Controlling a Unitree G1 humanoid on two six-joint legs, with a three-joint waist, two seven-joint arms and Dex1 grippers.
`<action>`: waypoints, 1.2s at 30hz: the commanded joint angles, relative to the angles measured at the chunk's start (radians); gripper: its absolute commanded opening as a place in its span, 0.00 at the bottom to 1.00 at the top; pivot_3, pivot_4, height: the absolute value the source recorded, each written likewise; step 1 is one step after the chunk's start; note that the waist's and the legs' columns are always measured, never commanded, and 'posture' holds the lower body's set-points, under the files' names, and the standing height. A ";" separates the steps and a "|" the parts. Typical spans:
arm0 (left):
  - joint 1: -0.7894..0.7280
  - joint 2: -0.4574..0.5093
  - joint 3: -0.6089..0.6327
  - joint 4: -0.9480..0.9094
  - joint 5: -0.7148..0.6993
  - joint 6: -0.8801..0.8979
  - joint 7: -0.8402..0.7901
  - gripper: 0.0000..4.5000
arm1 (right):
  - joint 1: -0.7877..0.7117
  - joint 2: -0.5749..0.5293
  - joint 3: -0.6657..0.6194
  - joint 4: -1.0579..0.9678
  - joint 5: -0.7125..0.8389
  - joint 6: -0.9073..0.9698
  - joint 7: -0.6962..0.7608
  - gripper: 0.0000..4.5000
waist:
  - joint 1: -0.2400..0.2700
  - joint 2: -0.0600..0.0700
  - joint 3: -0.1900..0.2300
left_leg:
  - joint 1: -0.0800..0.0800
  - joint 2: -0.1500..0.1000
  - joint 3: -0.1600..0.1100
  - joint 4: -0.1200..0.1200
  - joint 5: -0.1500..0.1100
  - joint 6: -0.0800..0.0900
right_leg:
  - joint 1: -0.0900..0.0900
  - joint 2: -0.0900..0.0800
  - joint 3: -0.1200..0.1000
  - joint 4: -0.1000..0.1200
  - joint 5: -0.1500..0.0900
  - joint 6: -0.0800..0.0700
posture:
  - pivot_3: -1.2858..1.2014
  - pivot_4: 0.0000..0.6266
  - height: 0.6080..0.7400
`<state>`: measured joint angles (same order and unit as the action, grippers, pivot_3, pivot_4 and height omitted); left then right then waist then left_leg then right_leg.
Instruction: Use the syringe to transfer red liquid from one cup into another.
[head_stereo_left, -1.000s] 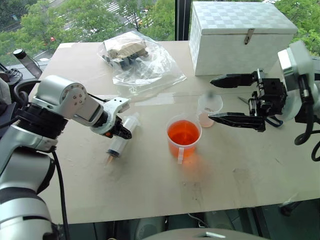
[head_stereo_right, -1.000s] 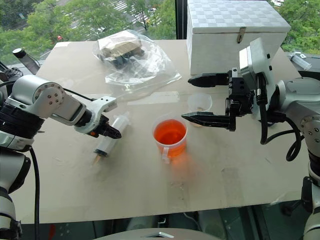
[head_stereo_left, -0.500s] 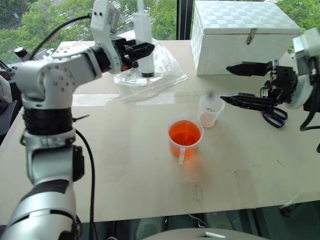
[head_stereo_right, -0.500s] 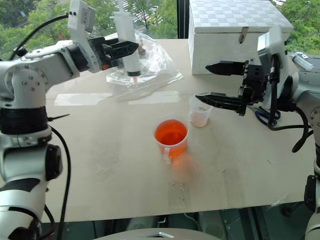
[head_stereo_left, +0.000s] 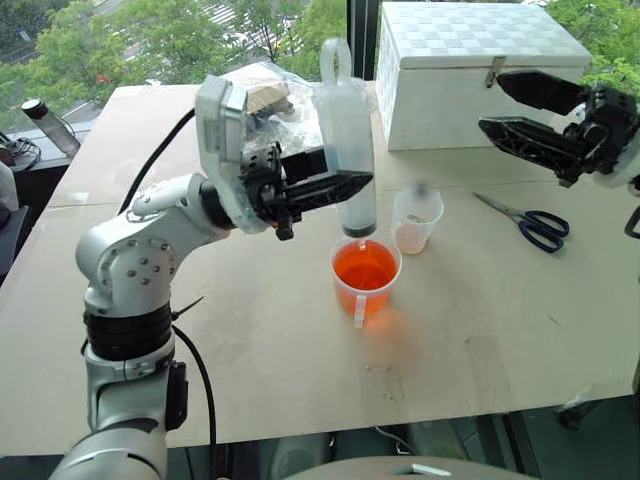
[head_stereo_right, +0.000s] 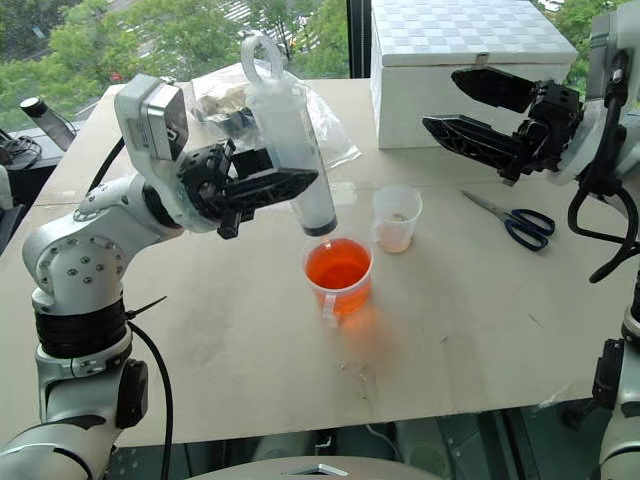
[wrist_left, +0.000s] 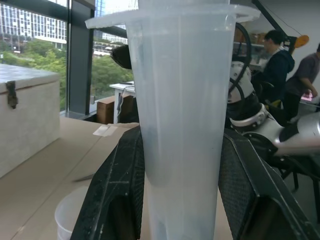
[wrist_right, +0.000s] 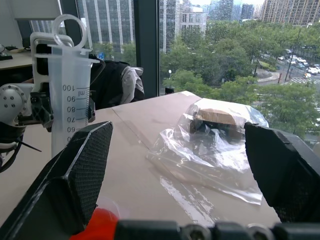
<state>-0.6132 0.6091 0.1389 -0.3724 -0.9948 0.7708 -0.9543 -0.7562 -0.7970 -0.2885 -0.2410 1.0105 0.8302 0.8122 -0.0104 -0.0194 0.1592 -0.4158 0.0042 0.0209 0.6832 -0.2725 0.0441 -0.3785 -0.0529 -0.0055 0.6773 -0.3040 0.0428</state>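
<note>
My left gripper (head_stereo_left: 338, 186) is shut on the syringe (head_stereo_left: 347, 140), gripping the clear barrel at mid-height and holding it upright. Its tip hangs just above the red liquid (head_stereo_left: 366, 267) in the wider handled cup (head_stereo_left: 364, 292) at the table's middle. The plunger's ring sits close above the barrel's top. The smaller plain cup (head_stereo_left: 417, 220) stands just right of the handled one, with only a little at its bottom. My right gripper (head_stereo_left: 492, 102) is open and empty, raised in front of the white box, right of and above the small cup. The barrel (wrist_left: 180, 125) fills the gap between the fingers (wrist_left: 120, 200).
A white chest (head_stereo_left: 470, 70) stands at the back right. A crumpled plastic bag (head_stereo_left: 270, 105) with dark items lies behind my left gripper. Blue-handled scissors (head_stereo_left: 530, 222) lie to the right of the small cup. A bottle (head_stereo_left: 45, 120) stands off the table's left edge.
My left gripper lifted the syringe from low on the left, turned it upright and carried it rightward over the handled cup. My right gripper rose and drew right, away from the small cup.
</note>
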 joint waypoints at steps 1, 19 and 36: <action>0.026 0.031 -0.070 -0.018 0.123 -0.128 -0.121 0.32 | -0.043 0.021 0.014 -0.067 0.049 0.024 -0.030 1.00 | 0.000 0.000 0.000 | 0.000 0.000 0.000 0.000 0.000 0.000 | 0.000 0.000 0.000 0.000 0.000 0.000 | 0.52 0.24 1.00; 0.024 -0.048 -0.188 0.168 0.361 -0.389 -0.245 0.32 | -0.060 0.084 0.179 -0.125 -0.077 -0.016 -0.048 1.00 | 0.000 0.000 0.000 | 0.000 0.000 -0.001 0.000 0.000 0.001 | 0.000 0.000 0.000 0.000 0.000 0.000 | 0.52 0.24 1.00; 0.027 -0.094 -0.198 0.223 0.394 -0.410 -0.264 0.32 | -0.079 0.184 0.240 -0.188 -0.114 0.010 -0.123 0.52 | 0.000 0.000 0.000 | -0.001 0.000 -0.001 0.000 0.000 0.001 | 0.000 0.000 -0.001 0.000 0.000 0.000 | 0.52 0.24 1.00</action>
<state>-0.5790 0.5174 -0.0587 -0.1371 -0.6053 0.3845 -1.2059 -0.8135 -0.6147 -0.0347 -0.3943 0.8864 0.8364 0.7081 -0.0106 -0.0191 0.1591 -0.4163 0.0043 0.0199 0.6831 -0.2729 0.0448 -0.3789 -0.0527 -0.0064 0.6774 -0.3040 0.0429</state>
